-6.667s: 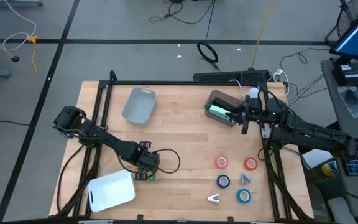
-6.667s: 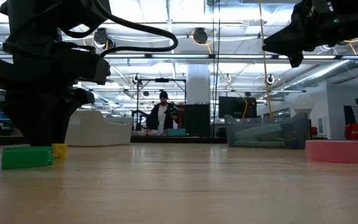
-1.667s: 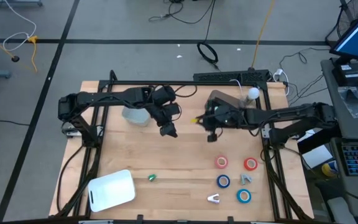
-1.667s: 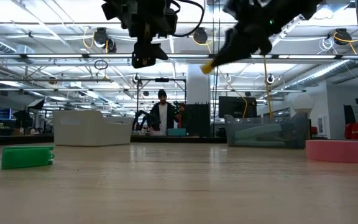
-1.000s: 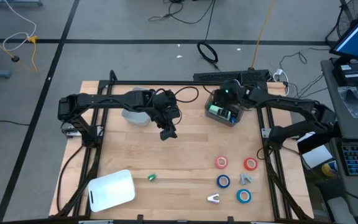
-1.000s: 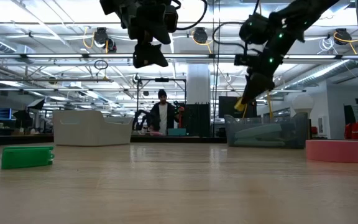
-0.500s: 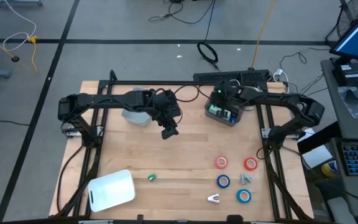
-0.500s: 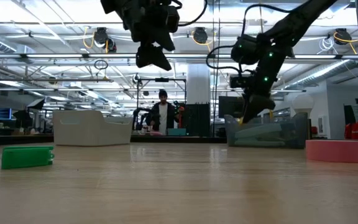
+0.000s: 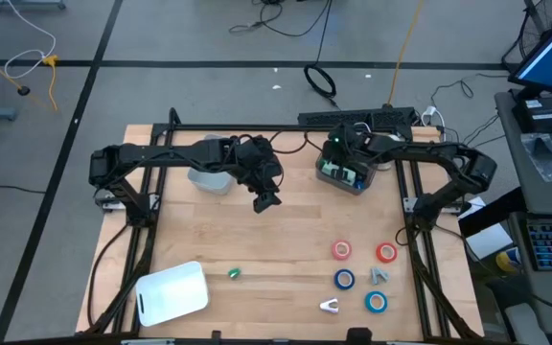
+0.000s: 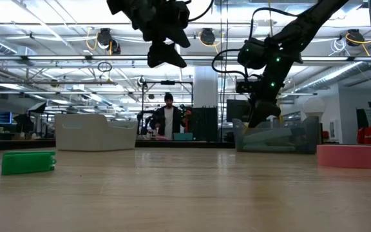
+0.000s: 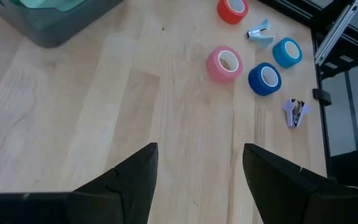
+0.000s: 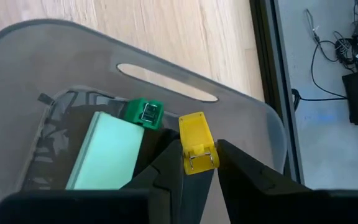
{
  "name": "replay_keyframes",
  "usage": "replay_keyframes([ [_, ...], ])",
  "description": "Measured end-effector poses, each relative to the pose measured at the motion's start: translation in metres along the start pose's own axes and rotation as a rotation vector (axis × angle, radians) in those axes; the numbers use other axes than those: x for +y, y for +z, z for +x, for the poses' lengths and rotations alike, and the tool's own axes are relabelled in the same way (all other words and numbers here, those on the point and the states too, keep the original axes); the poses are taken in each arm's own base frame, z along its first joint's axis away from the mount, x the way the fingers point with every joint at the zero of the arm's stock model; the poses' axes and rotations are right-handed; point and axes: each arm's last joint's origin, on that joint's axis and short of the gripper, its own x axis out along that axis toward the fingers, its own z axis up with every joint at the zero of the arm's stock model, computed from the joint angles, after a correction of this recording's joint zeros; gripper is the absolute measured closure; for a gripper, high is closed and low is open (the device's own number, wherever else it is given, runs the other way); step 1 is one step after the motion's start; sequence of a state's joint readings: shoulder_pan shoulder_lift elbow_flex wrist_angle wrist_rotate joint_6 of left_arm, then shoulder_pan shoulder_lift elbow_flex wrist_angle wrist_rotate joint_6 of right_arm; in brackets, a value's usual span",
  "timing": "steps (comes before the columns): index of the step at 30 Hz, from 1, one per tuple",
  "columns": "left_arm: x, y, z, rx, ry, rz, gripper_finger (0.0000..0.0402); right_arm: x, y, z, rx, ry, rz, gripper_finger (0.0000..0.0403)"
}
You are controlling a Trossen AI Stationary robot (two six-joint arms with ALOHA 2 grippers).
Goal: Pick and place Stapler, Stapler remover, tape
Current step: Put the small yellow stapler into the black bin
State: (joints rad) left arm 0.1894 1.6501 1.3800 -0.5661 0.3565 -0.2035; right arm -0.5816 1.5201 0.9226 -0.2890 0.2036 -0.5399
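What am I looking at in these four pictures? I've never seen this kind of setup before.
Two dark robot arms work at a wooden table. One picture looks straight down, one looks level across the tabletop, and two come from cameras on the arms' wrists. The right tool grips a small yellow stapler over a grey bin that already holds a pale green stapler and a small green one. The left tool hangs open and empty above mid-table. Loose on the wood lie four tape rolls, two staple removers, a white lid, another green piece and a second bin.

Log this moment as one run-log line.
right tool: holding yellow stapler over grey bin | left tool: open, empty, mid-table
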Motion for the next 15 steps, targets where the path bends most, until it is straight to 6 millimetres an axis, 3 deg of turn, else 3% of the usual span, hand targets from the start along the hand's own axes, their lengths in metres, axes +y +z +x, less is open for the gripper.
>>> replay_keyframes([
  [9, -0.0004, 0.0020, 0.0000, -0.019, -0.004, 0.012, 0.0167, 0.0005, 0.0004, 0.0000, -0.015, 0.023, -0.011, 0.0322],
  [15, -0.0004, 0.0019, 0.0000, -0.018, -0.004, 0.014, 0.0167, 0.0008, 0.0006, 0.0000, -0.023, 0.036, -0.020, 0.0280],
])
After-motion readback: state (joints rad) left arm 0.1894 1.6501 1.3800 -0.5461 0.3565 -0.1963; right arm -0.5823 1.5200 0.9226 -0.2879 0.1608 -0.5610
